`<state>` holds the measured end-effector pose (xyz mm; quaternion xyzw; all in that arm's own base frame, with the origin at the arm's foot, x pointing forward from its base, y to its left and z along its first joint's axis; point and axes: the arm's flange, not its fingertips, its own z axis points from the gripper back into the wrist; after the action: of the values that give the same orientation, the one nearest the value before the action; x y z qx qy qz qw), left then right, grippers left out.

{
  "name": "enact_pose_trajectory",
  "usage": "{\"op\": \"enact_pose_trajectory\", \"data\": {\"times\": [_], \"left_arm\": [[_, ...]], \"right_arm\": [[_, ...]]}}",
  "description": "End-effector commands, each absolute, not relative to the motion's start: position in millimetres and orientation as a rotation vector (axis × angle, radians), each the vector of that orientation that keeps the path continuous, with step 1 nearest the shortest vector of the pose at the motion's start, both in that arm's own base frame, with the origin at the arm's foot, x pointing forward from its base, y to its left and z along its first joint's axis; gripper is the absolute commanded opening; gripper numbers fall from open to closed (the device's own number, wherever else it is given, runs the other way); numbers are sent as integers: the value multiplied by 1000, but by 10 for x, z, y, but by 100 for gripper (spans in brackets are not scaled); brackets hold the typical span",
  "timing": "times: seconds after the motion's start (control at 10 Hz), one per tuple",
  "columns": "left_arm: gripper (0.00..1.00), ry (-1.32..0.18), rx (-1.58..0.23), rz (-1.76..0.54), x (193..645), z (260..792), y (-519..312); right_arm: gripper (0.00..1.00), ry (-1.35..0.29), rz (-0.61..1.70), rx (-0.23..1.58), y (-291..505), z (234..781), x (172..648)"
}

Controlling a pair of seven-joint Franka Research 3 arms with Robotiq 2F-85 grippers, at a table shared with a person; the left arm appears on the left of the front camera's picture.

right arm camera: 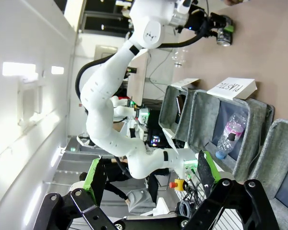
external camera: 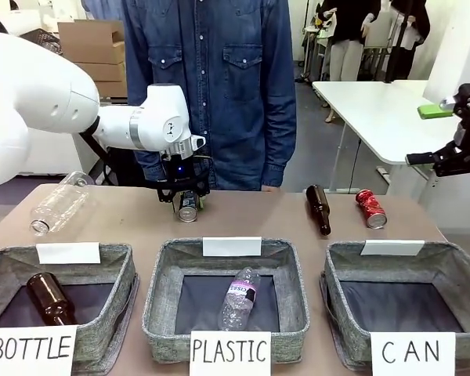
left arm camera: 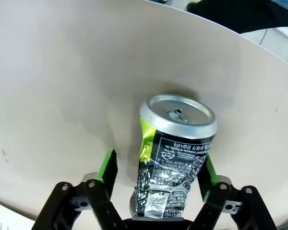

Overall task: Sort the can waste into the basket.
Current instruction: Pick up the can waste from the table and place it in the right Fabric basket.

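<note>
2 cans lie on the table (external camera: 258,215). The dark can (left arm camera: 177,139) is straddled by the left gripper (left arm camera: 158,167), not yet clamped; the right gripper (right arm camera: 149,172) is held spread. Thin, light, slippery walls are judged dentable; mid-body is advised.

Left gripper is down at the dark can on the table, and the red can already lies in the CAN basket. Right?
Not quite. The red can lies on the table beside a brown bottle, not in the CAN basket; the front view shows it. The left gripper is indeed down at the dark can.
</note>
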<state>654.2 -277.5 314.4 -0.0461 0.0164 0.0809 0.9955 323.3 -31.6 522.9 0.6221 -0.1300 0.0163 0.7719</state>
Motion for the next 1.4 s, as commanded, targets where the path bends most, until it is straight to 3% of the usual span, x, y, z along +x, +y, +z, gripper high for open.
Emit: {"op": "enact_pose_trajectory", "data": {"times": [0.0,0.1,0.2,0.8,1.3], "left_arm": [[0,-3,-50,185,6546,3196,-2806],[41,0,-46,187,6545,3177,-2799],[0,2,-44,188,6543,3163,-2792],[0,-67,-75,93,6195,3543,-2476],[0,-195,-248,-472,4506,4639,-1284]], "right_arm": [[100,-309,55,1372,-294,5236,3259],[100,-309,55,1372,-294,5236,3259],[100,-309,55,1372,-294,5236,3259],[100,-309,55,1372,-294,5236,3259],[100,-309,55,1372,-294,5236,3259]]}}
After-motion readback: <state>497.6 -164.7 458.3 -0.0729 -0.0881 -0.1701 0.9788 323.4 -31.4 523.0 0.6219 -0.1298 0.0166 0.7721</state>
